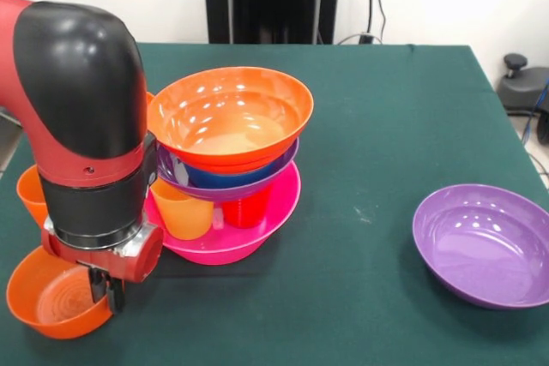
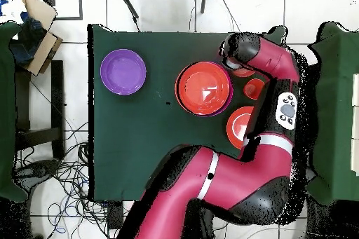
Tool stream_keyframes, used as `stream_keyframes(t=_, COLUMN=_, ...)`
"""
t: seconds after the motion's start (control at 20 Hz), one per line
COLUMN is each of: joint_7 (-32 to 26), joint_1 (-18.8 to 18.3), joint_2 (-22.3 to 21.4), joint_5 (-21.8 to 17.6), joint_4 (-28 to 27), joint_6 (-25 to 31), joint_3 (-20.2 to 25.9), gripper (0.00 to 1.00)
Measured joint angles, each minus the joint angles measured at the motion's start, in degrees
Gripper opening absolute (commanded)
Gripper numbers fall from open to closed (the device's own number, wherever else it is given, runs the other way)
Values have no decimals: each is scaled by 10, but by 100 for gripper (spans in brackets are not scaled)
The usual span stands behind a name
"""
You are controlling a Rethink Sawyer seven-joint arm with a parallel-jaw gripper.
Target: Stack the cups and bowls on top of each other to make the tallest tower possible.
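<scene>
A lone purple bowl (image 1: 485, 244) is seen well apart; the gripper (image 1: 108, 291) is closed on the rim of the small orange bowl (image 1: 51, 304) beside the tower (image 1: 227, 169)

Bright, even overhead room light is falling on the green desk (image 1: 386, 126), and soft white glare patches are showing on the inner surfaces of the top orange bowl (image 1: 230, 113) and the lone purple bowl (image 1: 485, 244). Only a short, dark shadow is lying on the cloth just below the pink bowl (image 1: 227, 242) at the base of the tower (image 1: 227, 160). In the front view the near arm housing (image 1: 81, 117) is appearing slightly soft, while glossy highlights are running along the arm in the overhead view.
</scene>
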Motion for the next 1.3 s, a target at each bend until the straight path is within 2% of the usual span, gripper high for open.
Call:
stream_keyframes(t=0.4, joint_7=0, joint_1=-1, joint_2=12, joint_5=0, joint_4=-33, joint_6=7, joint_3=0, gripper=0)
stream_keyframes(t=0.7, joint_7=0, joint_1=-3, joint_2=4, joint_5=0, joint_4=-43, joint_6=37, joint_3=0, gripper=0)
stream_keyframes(t=1.3, joint_7=0, joint_1=-3, joint_2=-66, joint_5=0, joint_4=-38, joint_6=120, joint_3=0, gripper=0)
